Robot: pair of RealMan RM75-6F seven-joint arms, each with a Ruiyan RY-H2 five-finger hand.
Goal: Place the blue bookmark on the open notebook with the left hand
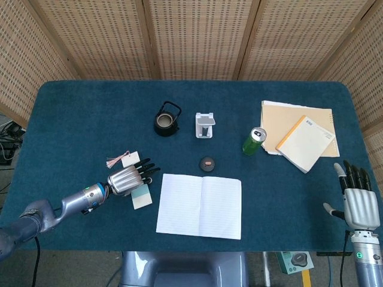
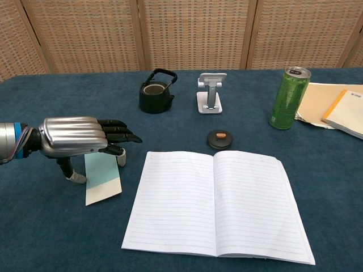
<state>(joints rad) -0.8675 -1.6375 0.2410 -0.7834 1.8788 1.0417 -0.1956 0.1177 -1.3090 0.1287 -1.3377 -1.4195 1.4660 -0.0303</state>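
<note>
On the blue table (image 1: 78, 119), near the front left: left hand (image 2: 74, 136) palm down over the middle of the blue bookmark (image 2: 102, 177), dark fingers (image 2: 116, 131) stretched toward the notebook, thumb tip down on the cloth just left of the card. Whether gripping the bookmark or only hovering over it, cannot tell (underside of the palm hidden in both views). Bookmark lying flat on the table, slightly tilted, just left of the open notebook (image 2: 218, 204) and not touching it; near end uncovered and pale. Notebook spread flat, lined pages up, at the front centre.

Behind the left hand in the head view: the bookmark's white far end with its pink tassel (image 1: 119, 159). Further back, a black kettle (image 2: 156, 92) and a white phone stand (image 2: 210, 92) side by side, with a small dark round disc (image 2: 219, 139) between the stand and the notebook. To the right, an upright green can (image 2: 290, 97) just beside a stack of tan folders (image 1: 299, 122) with an orange-spined notebook (image 1: 307, 143) on top.

At the front right edge: right hand (image 1: 358, 200) level, empty, fingers extended and apart, well away from everything else.
</note>
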